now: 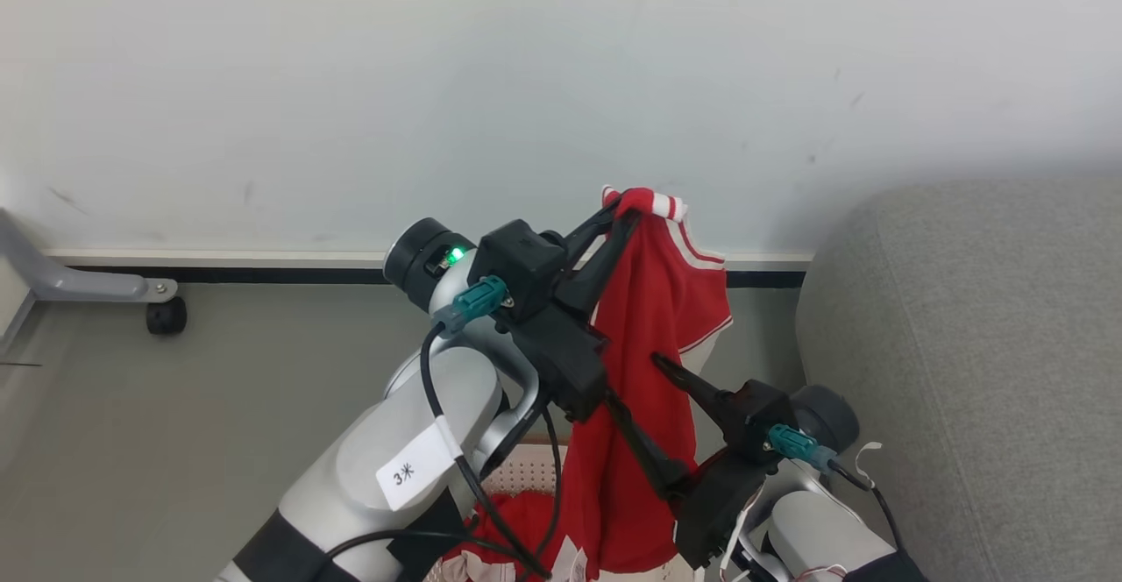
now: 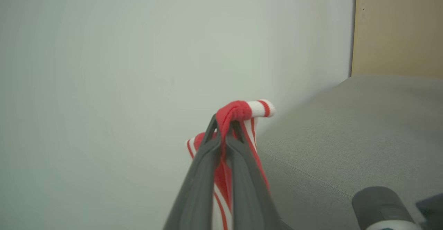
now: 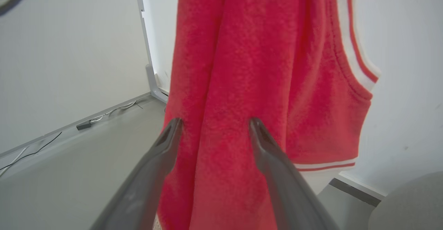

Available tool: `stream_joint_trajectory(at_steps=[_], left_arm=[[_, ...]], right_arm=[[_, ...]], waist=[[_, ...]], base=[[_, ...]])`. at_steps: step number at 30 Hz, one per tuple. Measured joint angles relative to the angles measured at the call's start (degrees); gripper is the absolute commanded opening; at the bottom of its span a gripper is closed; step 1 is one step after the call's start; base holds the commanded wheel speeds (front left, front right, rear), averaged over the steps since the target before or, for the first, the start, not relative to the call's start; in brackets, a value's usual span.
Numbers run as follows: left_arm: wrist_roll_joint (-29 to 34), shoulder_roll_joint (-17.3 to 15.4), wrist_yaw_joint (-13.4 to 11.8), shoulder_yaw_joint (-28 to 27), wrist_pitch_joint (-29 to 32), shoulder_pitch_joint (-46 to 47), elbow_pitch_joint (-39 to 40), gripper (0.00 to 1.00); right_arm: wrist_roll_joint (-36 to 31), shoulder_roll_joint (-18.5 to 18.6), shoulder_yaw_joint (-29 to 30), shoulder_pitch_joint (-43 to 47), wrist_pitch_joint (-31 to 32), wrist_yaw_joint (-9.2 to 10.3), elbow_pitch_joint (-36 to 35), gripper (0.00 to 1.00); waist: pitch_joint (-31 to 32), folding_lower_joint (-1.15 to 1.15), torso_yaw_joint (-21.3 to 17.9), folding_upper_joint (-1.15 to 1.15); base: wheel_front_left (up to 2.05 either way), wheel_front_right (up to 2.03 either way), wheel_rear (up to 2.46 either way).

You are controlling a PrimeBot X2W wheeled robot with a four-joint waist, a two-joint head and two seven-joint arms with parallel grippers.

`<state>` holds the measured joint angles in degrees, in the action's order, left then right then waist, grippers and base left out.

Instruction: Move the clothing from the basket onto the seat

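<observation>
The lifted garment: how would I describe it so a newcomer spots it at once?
Start at the grey seat on the right. Just left of it, over the basket, a red garment hangs from the left gripper, which is shut on its striped trim. Unlike the other red garment lying in the basket, this one dangles full length in the air.

Left gripper [image 2: 225,123] raised, jaws clamped; right gripper [image 3: 215,121] lower, jaws wide
</observation>
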<state>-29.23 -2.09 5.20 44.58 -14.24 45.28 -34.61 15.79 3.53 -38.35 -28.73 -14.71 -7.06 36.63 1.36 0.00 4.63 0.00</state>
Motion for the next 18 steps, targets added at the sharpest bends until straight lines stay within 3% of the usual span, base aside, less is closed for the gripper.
stream_joint_trajectory(at_steps=[6,7,8,9,11,12,18], left_arm=[[-2.36,-0.1,-0.67,1.29,0.01,-0.06,2.68,0.0],[-2.6,-0.13,-0.69,1.51,0.01,-0.08,3.05,0.0],[-2.82,-0.12,-0.78,1.75,0.02,-0.11,3.44,0.0],[-2.98,-0.1,-1.14,1.97,0.03,-0.15,3.77,0.0],[-3.16,-0.1,-1.24,2.21,0.09,-0.22,4.3,0.0],[-3.36,-0.11,-1.25,2.26,0.16,-0.22,4.43,0.0],[-3.5,-0.11,-2.26,1.23,0.54,-1.25,4.24,0.0]], right_arm=[[2.63,0.02,-3.18,-2.42,0.0,0.52,2.96,0.97],[3.1,0.02,-3.58,-2.83,0.0,0.59,3.23,0.82],[3.63,0.01,-4.09,-3.22,0.0,0.85,3.59,0.53],[4.08,0.0,-4.47,-3.61,0.0,1.13,4.05,0.45],[5.28,0.01,-5.17,-4.04,0.0,1.57,4.86,0.12],[5.73,0.01,-5.52,-4.26,0.01,1.64,5.22,0.0],[7.26,-0.02,-6.41,-6.26,0.01,2.5,7.03,0.0]], waist=[[0.28,0.0,1.22,0.0],[0.29,0.0,1.33,0.0],[0.29,0.0,1.44,0.01],[0.29,0.0,1.54,0.01],[0.26,0.0,1.73,0.01],[0.23,0.0,1.8,0.0],[-0.1,0.0,1.62,0.0]], base=[[0.0,0.0,0.0],[0.0,0.0,0.0],[0.0,0.0,0.0],[0.0,0.0,0.0],[0.0,0.0,0.0],[0.0,0.0,0.0],[0.0,0.0,0.0]])
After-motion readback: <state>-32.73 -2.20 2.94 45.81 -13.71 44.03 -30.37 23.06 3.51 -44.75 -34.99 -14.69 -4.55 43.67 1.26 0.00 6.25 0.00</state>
